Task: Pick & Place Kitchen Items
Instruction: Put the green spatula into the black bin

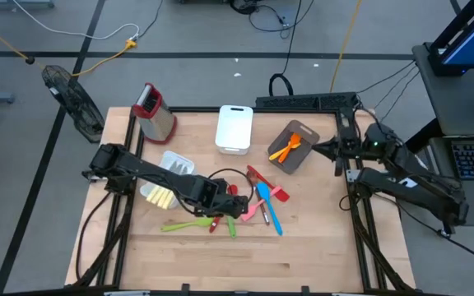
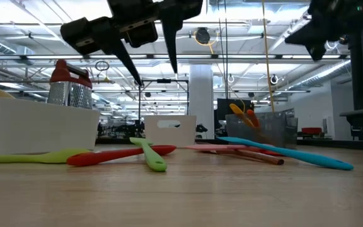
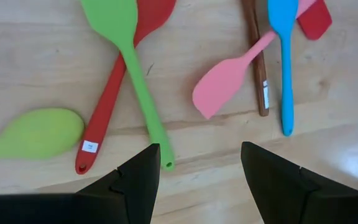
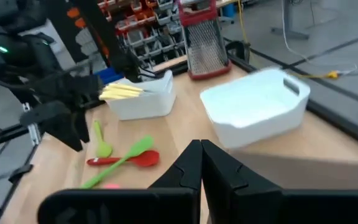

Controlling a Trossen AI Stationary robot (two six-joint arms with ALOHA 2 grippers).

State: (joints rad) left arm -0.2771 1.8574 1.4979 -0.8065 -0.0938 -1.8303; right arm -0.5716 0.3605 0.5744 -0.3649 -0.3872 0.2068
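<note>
Two unreadable white stickers mark red spoon point(image 3: 107, 102) and brown handle point(image 3: 258, 59); left end effector point(image 3: 199, 171) open, empty.

Front half of table point(image 1: 245, 263) bare; utensil scatter point(image 1: 257, 201) mid-table; bins, grater point(image 1: 155, 111) block back edge

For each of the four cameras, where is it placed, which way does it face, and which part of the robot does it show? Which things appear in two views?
High: above the table, facing down; both arms show, left claw open over the utensils.
Low: at table height, facing the room; left claw hangs above.
Left wrist: on the left arm, facing down at the wood; its open claw frames the green spatula.
Right wrist: on the right arm, facing across the table; its claw is shut.
Shared: grater and; blue spatula and.
</note>
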